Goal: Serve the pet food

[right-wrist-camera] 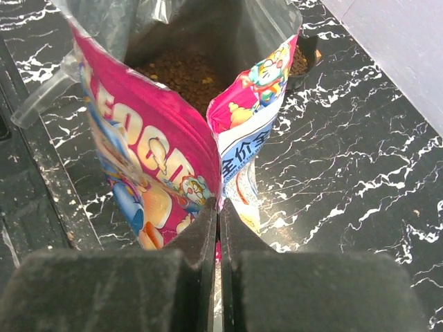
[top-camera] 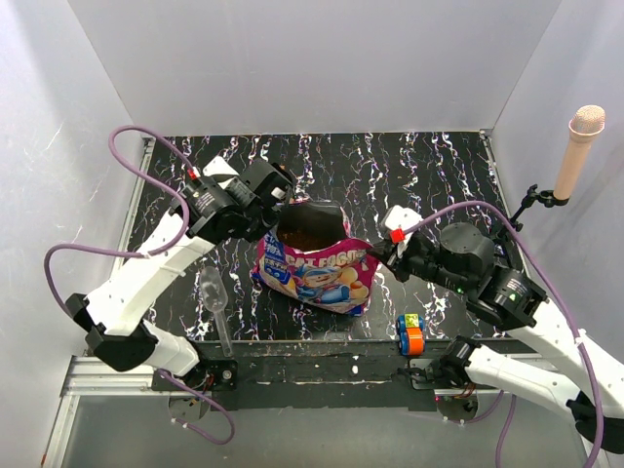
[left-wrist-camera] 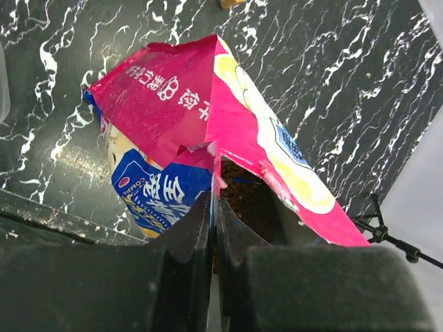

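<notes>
The glossy magenta-and-blue cartoon-printed bag [top-camera: 317, 265] stands open in the middle of the black marbled table [top-camera: 458, 185]. Dark-brown kibble [top-camera: 310, 232] fills its open mouth and also shows in the left wrist view [left-wrist-camera: 250, 197] and the right wrist view [right-wrist-camera: 181, 75]. My left gripper [top-camera: 280, 209] is shut on the bag's far-left top edge [left-wrist-camera: 213, 207]. My right gripper [top-camera: 376, 252] is shut on the bag's right side seam [right-wrist-camera: 219, 211]. The two grippers hold the mouth spread apart.
A clear plastic scoop [top-camera: 216, 300] lies on the table left of the bag; its handle shows in the right wrist view [right-wrist-camera: 40, 102]. Colourful toy blocks [top-camera: 409, 334] sit at the near edge on the right. A microphone [top-camera: 578, 146] stands at the right wall.
</notes>
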Controlling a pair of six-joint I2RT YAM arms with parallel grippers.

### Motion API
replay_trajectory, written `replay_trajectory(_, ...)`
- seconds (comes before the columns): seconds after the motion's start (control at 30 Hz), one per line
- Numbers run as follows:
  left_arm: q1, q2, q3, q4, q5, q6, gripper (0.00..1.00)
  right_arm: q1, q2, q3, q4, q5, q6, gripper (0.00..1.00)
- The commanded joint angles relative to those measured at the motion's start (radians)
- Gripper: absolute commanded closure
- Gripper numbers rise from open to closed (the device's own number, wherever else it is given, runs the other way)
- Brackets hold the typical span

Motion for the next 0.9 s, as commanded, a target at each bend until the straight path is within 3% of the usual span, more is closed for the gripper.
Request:
replay_trajectory(0.0, 0.034, -0.153, 0.054, 0.094, -0.126, 0.081, 0.89, 0.004, -0.011, 0.013, 0.064, 0.046, 0.078, 0.99)
replay_trajectory(0.1, 0.036, -0.156, 0.071, 0.132, -0.020, 0.176, 0.57, 0.003, 0.022, 0.058, 0.058, 0.109, 0.138, 0.99)
replay_trajectory(0.17, 0.036, -0.158, 0.089, 0.073, 0.025, 0.167, 0.39, -0.002, 0.052, 0.097, 0.045, 0.128, 0.139, 0.99)
replay_trajectory(0.2, 0.036, -0.162, 0.093, 0.035, 0.045, 0.137, 0.24, -0.005, 0.065, 0.111, 0.035, 0.128, 0.132, 0.99)
replay_trajectory(0.3, 0.036, -0.170, 0.085, -0.058, 0.118, 0.011, 0.06, -0.008, 0.094, 0.146, 0.011, 0.129, 0.109, 0.99)
replay_trajectory(0.4, 0.036, -0.175, 0.067, -0.073, 0.160, -0.121, 0.05, -0.010, 0.097, 0.155, 0.012, 0.112, 0.096, 0.99)
replay_trajectory(0.57, 0.077, -0.186, 0.033, -0.009, 0.096, -0.285, 0.07, -0.010, 0.089, 0.166, -0.015, 0.059, 0.095, 0.99)
replay_trajectory(0.7, 0.244, -0.092, 0.063, 0.024, 0.236, -0.194, 0.13, -0.010, 0.062, 0.160, -0.040, 0.066, 0.099, 0.99)
replay_trajectory(0.8, 0.296, -0.009, 0.088, -0.030, 0.276, -0.186, 0.11, -0.010, 0.043, 0.158, -0.050, 0.074, 0.098, 0.99)
replay_trajectory(0.87, 0.317, -0.006, 0.027, 0.034, 0.328, -0.164, 0.11, -0.010, 0.036, 0.160, -0.054, 0.080, 0.098, 0.99)
